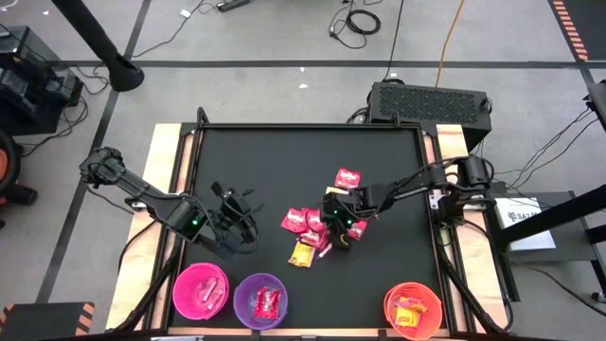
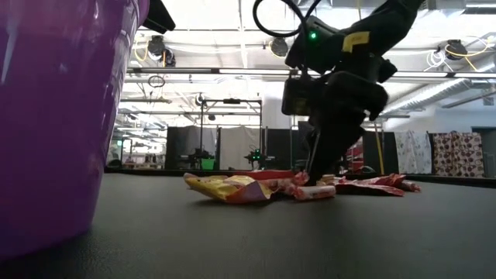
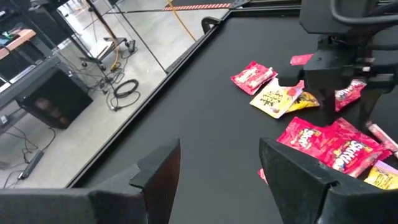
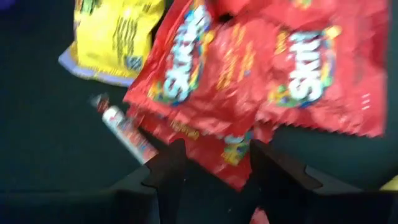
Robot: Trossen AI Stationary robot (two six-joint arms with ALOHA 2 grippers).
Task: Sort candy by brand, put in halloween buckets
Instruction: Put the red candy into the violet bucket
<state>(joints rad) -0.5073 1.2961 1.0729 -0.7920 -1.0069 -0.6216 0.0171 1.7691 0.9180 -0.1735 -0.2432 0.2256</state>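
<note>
Cables trail over the grey floor around a black bench [image 1: 284, 152] in the high view. Along its near edge stand three halloween buckets: hot pink [image 1: 201, 290], purple [image 1: 259, 300] and orange-red [image 1: 414, 310], each already holding some candy. The loose pile of candy [image 1: 311, 227] lies mid-bench. The right end effector [image 1: 337, 235] is down at the pile's right edge — plainly the nearer arm. The left end effector [image 1: 237, 220] waits well apart to the pile's left, its fingers spread.

From the low view, the purple bucket wall [image 2: 54, 116] fills the near left, and the right end effector [image 2: 313, 174] reaches down to bench level at the packets, among them a crumpled yellow one [image 2: 229, 187].

Through the left wrist view, the left fingers [image 3: 155, 177] stand wide apart with nothing between; red Skittles packets [image 3: 329, 143] lie ahead beneath the other arm.

Seen in the right wrist view, the right fingers [image 4: 168, 165] stand apart and bracket the edge of a red Skittles packet [image 4: 224, 152], not clamped. A yellow packet [image 4: 115, 34] and a small roll-shaped candy [image 4: 127, 134] lie beside it.
</note>
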